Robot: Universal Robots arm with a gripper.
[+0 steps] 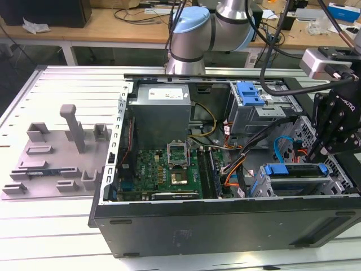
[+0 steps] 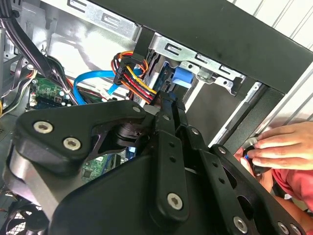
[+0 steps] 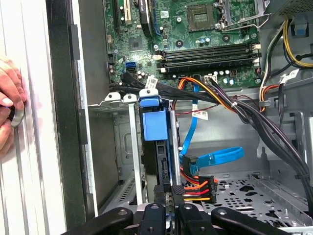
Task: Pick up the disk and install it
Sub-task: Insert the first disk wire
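Note:
The disk (image 1: 296,169), silver with a bright blue bracket, lies in the drive cage at the near corner of the open computer case (image 1: 225,226), on the exterior view's right. My black gripper (image 1: 328,153) hangs at the disk's right end, just above the cage. In the first wrist view the disk (image 3: 152,122) stands edge-on in its slot, and the gripper (image 3: 169,198) has its fingers drawn together at the disk's end, beside the power plug. The second wrist view shows the gripper (image 2: 171,105) shut, pointing at the blue bracket of the disk (image 2: 181,76).
A person's hands hold a small round thing beyond the case's outer wall near the cage. A blue data cable (image 3: 215,159) and orange-red power wires (image 3: 198,186) crowd the slot. The motherboard (image 1: 169,169) and a grey fixture (image 1: 56,152) lie to the exterior view's left, a blue latch right of its middle.

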